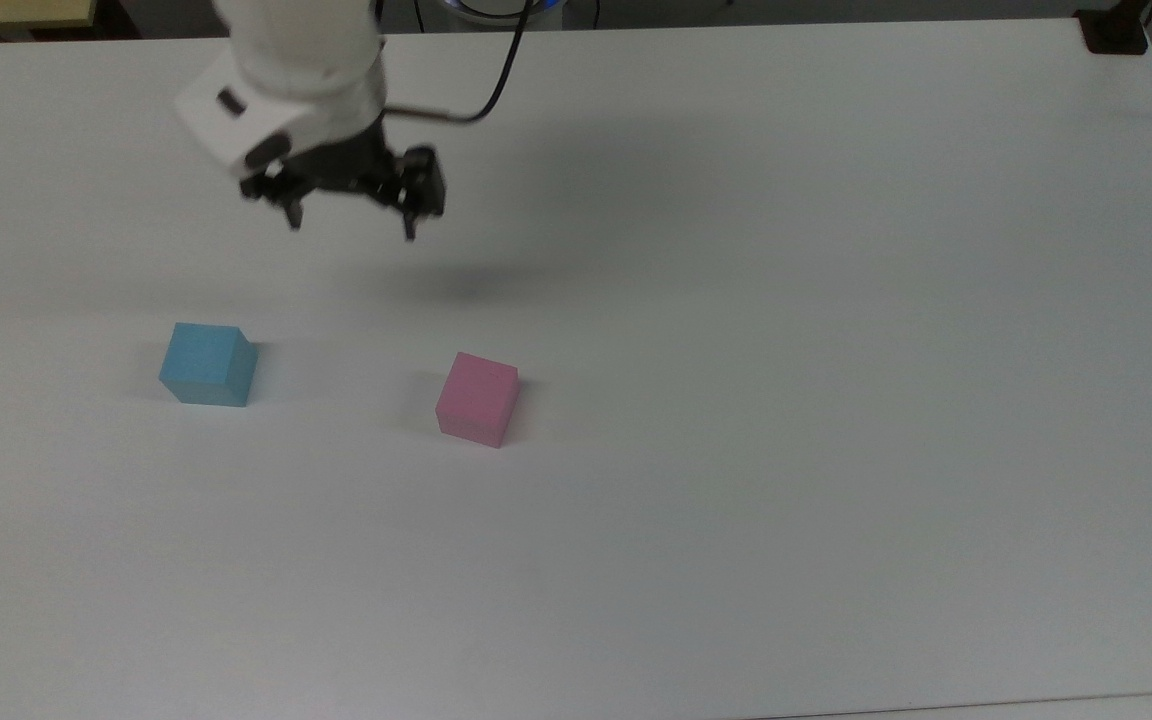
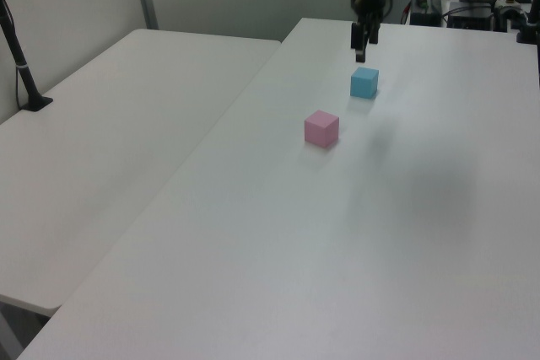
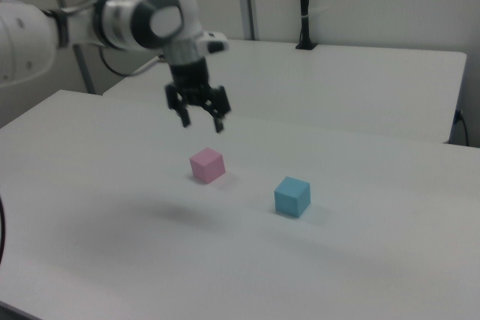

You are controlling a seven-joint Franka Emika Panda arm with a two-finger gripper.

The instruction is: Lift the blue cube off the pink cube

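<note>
The blue cube point(image 1: 207, 364) point(image 2: 364, 83) point(image 3: 292, 195) rests alone on the white table point(image 1: 786, 300), at the top view's left. The pink cube point(image 1: 477, 398) point(image 2: 321, 127) point(image 3: 207, 165) stands apart from it, nearer the table's middle, with nothing on top. My gripper point(image 1: 353, 225) point(image 2: 364, 45) point(image 3: 202, 123) hangs open and empty well above the table. In the top view it sits up and to the right of the blue cube. In the right view it hovers above the pink cube.
A second white table point(image 2: 110, 124) adjoins this one on the left view's left. A black post point(image 2: 21, 65) is clamped at that table's far edge. A black clamp point(image 1: 1114, 30) sits at the top view's upper right corner.
</note>
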